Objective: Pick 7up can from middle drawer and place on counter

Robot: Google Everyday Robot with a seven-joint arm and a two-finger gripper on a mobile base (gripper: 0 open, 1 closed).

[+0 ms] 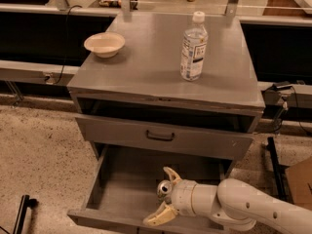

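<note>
The 7up can point(164, 188) stands upright on the floor of the open middle drawer point(122, 191), right of its centre; mostly its silver top shows. My gripper point(164, 195) reaches into the drawer from the right, low over the floor. It is open, with one cream finger point(171, 174) behind the can and the other finger point(159, 214) in front of it, so the can sits between them. I cannot tell whether either finger touches it. The grey counter point(151, 62) lies above, at the top of the cabinet.
A clear water bottle point(193, 47) with a white cap stands on the counter's right part. A cream bowl point(104, 44) sits at its left edge. A shut drawer front with a dark handle point(160, 137) overhangs the open drawer. Speckled floor lies to the left.
</note>
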